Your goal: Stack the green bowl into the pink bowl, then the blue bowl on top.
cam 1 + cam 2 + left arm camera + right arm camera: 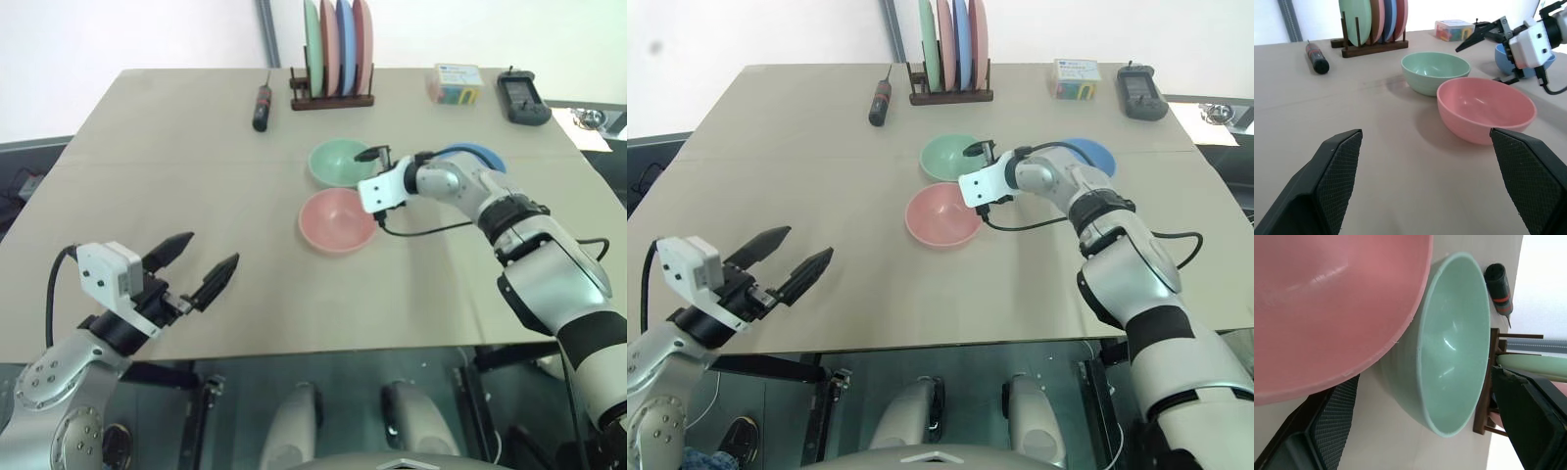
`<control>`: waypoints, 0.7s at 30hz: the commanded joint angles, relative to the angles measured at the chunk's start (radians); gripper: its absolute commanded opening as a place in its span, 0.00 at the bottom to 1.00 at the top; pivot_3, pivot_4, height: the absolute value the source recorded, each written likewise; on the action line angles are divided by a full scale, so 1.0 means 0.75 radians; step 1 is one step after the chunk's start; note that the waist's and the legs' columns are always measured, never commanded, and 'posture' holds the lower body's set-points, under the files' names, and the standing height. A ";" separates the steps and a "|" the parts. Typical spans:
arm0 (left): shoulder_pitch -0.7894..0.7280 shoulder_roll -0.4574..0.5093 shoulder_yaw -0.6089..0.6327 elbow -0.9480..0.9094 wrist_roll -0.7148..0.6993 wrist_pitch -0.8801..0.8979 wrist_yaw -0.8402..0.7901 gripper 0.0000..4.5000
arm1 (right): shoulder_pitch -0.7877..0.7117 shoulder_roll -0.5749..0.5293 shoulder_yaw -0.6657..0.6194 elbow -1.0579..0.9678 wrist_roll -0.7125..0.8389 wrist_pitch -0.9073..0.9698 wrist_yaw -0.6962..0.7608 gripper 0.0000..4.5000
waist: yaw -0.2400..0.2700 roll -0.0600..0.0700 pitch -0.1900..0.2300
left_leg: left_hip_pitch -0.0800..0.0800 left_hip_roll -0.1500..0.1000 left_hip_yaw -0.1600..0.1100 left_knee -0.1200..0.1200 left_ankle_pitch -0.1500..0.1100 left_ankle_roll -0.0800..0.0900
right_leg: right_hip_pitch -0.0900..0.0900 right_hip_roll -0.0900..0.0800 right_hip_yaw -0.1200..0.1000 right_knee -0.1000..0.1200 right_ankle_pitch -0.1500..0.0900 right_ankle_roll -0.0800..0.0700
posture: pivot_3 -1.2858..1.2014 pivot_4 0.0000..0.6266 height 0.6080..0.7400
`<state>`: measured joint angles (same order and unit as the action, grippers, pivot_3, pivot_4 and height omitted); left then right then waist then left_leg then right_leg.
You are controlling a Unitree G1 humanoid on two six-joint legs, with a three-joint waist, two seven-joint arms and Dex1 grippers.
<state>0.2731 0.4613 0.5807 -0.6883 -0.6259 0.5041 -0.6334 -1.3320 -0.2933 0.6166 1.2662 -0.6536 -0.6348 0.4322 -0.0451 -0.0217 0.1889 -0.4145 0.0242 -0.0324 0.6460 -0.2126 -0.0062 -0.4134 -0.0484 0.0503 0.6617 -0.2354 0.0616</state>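
Centrally on the tan surface [196,176] I see the three bowls still separate. The green bowl [338,162] sits upright, farther from me than the pink bowl [336,219], and the two stand just beside each other, rims close; whether they touch I cannot tell. The blue bowl [480,157] lies to the right of the green one, mostly hidden behind my right arm.

My right hand [374,154] reaches in from the right with its fingers spread wide and gripping nothing. In the right wrist view its two black fingers [1332,421] bracket the green bowl's rim, one on the near side by the pink bowl, the other at the far side.

My left hand [201,262] hangs near the front left edge of the surface, well apart from the bowls, fingers fully parted and empty, pointing toward the pink bowl.

Along the far edge stand a wooden rack of plates [336,49], a screwdriver [262,106] to its left, and a small coloured box [456,84] and a black device [521,96] to its right.
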 commanded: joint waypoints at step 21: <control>0.043 0.029 -0.001 -0.058 -0.045 -0.155 0.091 1.00 | -0.088 0.059 -0.017 0.082 -0.063 0.041 -0.035 0.01 | -0.002 0.000 0.000 | 0.000 0.000 0.000 -0.001 0.000 0.000 | -0.001 0.000 0.000 0.000 0.000 0.000 | 0.52 0.24 1.00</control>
<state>0.3052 0.4710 0.5788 -0.6977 -0.6510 0.4197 -0.5638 -1.3616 -0.2348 0.6191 1.3445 -0.7069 -0.5962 0.4164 -0.0463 -0.0213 0.1891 -0.4146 0.0240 -0.0321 0.6451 -0.2126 -0.0062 -0.4139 -0.0483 0.0505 0.6614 -0.2355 0.0615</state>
